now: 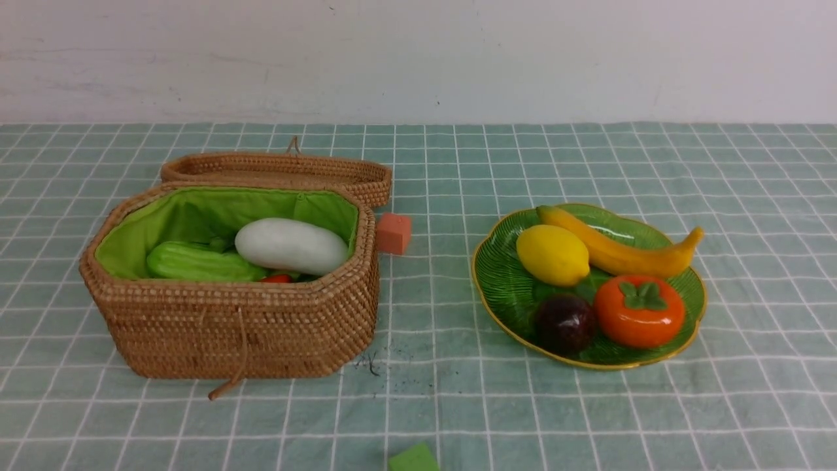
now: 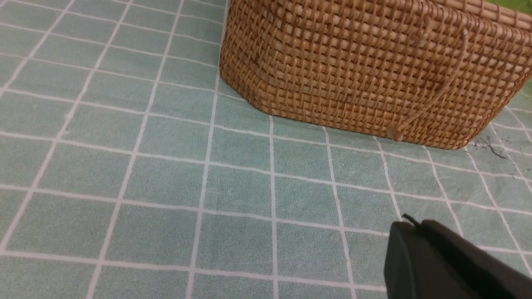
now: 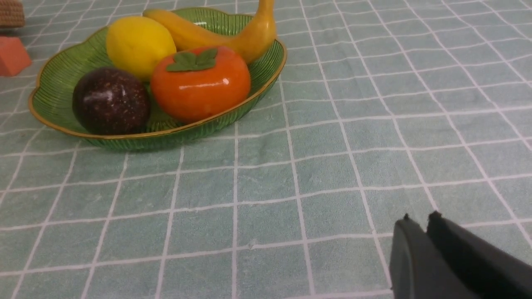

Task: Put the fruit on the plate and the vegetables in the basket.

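4 fruits (image 3: 199, 83) on plate (image 3: 54, 79) — pincer (image 3: 419, 226) nr-shut.

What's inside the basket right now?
In the basket, on its green lining, lie a white radish and a light green gourd. A red-orange sliver peeks out beneath the radish, probably the carrot. Anything lower is hidden by the front wall.

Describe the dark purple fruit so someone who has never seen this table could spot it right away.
Find the green leaf-shaped plate on the right of the checked cloth. The mangosteen sits at its near edge, beside the orange persimmon and in front of the lemon. It is the only dark, nearly black-purple ball there.
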